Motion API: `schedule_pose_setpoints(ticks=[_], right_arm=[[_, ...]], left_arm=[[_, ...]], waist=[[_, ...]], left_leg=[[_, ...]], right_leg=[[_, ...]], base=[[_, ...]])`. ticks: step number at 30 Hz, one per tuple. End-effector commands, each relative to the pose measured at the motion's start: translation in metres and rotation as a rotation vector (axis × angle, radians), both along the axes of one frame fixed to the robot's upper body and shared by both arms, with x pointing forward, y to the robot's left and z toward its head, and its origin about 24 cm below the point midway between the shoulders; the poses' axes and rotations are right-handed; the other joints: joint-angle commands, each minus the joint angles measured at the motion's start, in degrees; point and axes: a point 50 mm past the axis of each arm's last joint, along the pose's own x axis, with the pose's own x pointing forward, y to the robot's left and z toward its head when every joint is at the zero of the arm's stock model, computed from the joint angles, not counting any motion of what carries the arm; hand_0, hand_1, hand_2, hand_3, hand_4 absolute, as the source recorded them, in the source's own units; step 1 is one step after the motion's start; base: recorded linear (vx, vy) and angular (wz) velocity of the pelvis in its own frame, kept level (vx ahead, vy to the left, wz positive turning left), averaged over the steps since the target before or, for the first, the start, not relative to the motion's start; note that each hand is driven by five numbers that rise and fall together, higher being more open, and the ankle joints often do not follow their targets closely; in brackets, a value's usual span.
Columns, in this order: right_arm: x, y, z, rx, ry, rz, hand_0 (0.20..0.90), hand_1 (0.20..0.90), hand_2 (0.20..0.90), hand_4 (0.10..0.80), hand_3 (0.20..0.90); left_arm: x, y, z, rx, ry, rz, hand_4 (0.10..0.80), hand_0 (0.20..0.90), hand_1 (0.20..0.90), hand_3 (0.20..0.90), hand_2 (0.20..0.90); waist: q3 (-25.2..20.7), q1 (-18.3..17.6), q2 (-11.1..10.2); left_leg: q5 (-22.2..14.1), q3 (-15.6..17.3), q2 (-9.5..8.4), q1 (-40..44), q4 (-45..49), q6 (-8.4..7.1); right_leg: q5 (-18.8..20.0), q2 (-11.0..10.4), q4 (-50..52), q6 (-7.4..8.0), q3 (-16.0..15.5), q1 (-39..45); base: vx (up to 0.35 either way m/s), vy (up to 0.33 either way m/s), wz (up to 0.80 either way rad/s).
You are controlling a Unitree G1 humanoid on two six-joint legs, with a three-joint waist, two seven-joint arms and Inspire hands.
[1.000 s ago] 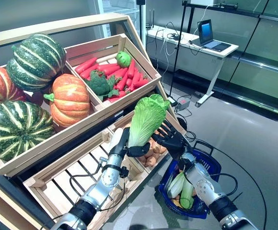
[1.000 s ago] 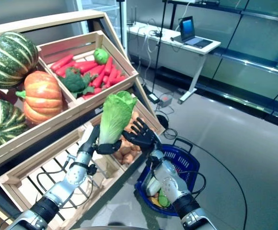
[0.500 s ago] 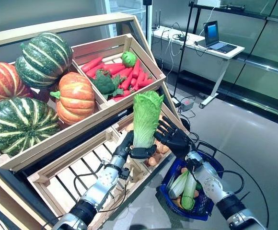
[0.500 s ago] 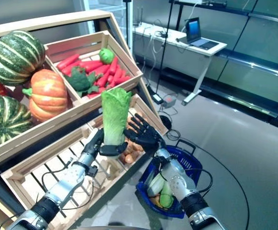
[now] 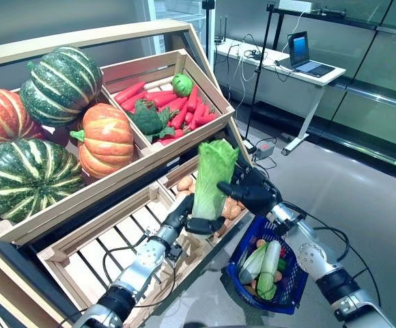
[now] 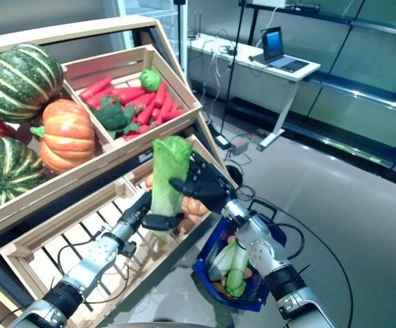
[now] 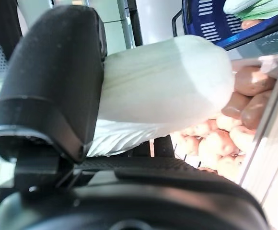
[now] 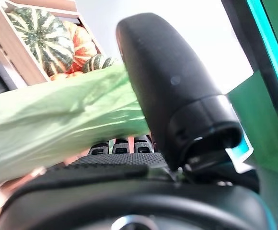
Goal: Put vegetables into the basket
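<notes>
A long pale-green napa cabbage (image 5: 213,172) stands upright in the air in front of the lower crates. My left hand (image 5: 199,224) is shut on its white base, whose stem end (image 7: 167,81) shows past the thumb (image 7: 52,72). My right hand (image 5: 254,192) reaches the cabbage at mid-height from the right, thumb (image 8: 172,81) and fingers open round the leaves (image 8: 57,110). The blue basket (image 5: 293,275) sits just below my right forearm. It holds two more napa cabbages (image 5: 261,263) and some small orange vegetables.
Behind the cabbage is a crate of potatoes (image 5: 184,184); beside it, an empty slatted crate (image 5: 109,249). The upper shelf has pumpkins (image 5: 106,140) and a crate of carrots, broccoli and a green pepper (image 5: 167,106). A desk with a laptop (image 5: 306,58) stands far right.
My right hand, spread open beside the cabbage before, has moved to its middle, still open. The cabbage has shifted slightly right and lower, toward the basket. The left hand has kept its hold.
</notes>
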Motion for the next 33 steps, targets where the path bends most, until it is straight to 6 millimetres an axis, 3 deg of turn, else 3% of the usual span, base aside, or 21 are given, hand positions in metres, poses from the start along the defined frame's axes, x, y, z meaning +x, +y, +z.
schedule_pose_setpoints(ticks=[1,5,12,15,23,33], right_arm=[[0.012,0.04,0.12,0.308,-0.497,0.267,0.9,0.9,0.9,0.8,0.9],[0.003,0.055,0.12,0.294,-0.514,0.473,0.9,0.9,0.9,0.8,0.9],[0.001,0.06,0.116,0.238,-0.506,0.614,0.9,0.9,0.9,0.8,0.9],[0.004,0.059,0.105,0.139,-0.457,0.655,0.9,0.9,0.9,0.8,0.9],[0.011,0.048,0.07,-0.066,-0.309,0.619,0.9,0.9,0.9,0.8,0.9],[0.014,0.042,0.047,-0.009,-0.194,0.484,0.9,0.9,0.9,0.8,0.9]], left_arm=[[0.018,-0.026,0.014,0.061,-0.093,-0.167,0.4,0.3,0.3,0.3,0.3],[0.02,-0.029,0.013,0.072,-0.087,-0.202,0.4,0.3,0.3,0.3,0.3],[0.021,-0.034,0.018,0.13,-0.123,-0.29,0.4,0.3,0.3,0.3,0.3],[0.024,-0.034,0.025,0.123,-0.157,-0.293,0.4,0.3,0.3,0.3,0.3],[0.029,-0.036,0.055,0.048,-0.29,-0.301,0.4,0.3,0.3,0.3,0.3],[0.025,-0.043,0.105,-0.084,-0.473,-0.357,0.4,0.3,0.3,0.3,0.3]], waist=[[-2.56,-0.69,0.78],[-2.61,-0.52,0.57],[-2.83,-0.5,0.31],[-3.02,-0.63,0.12],[-2.96,-0.55,-0.16],[-2.44,0.34,0.0]], left_leg=[[-3.49,0.0,-1.5,-2.37,0.07,1.82],[-3.42,-0.12,-1.43,-2.6,0.07,1.75],[-3.36,-0.34,-1.33,-2.8,0.07,1.64],[-3.28,-0.37,-1.32,-2.99,0.07,1.57],[-2.86,-0.36,-1.1,-3.15,0.07,1.26],[-2.75,-1.05,-1.03,-3.11,0.07,1.12]], right_leg=[[-2.22,0.18,0.92,-0.52,0.82,0.0],[-2.38,0.15,0.87,-0.54,0.83,0.03],[-2.46,0.21,0.84,-0.55,0.89,0.0],[-2.44,0.19,0.78,-0.5,0.95,-0.1],[-2.16,0.13,0.76,-0.54,0.85,-0.28],[-2.02,-0.16,0.78,-0.52,0.04,0.16]], base=[[0.0,0.0,0.0],[0.0,0.0,0.0],[0.0,0.0,0.0],[0.0,0.0,0.0],[0.0,0.0,0.0],[0.0,0.0,0.0]])
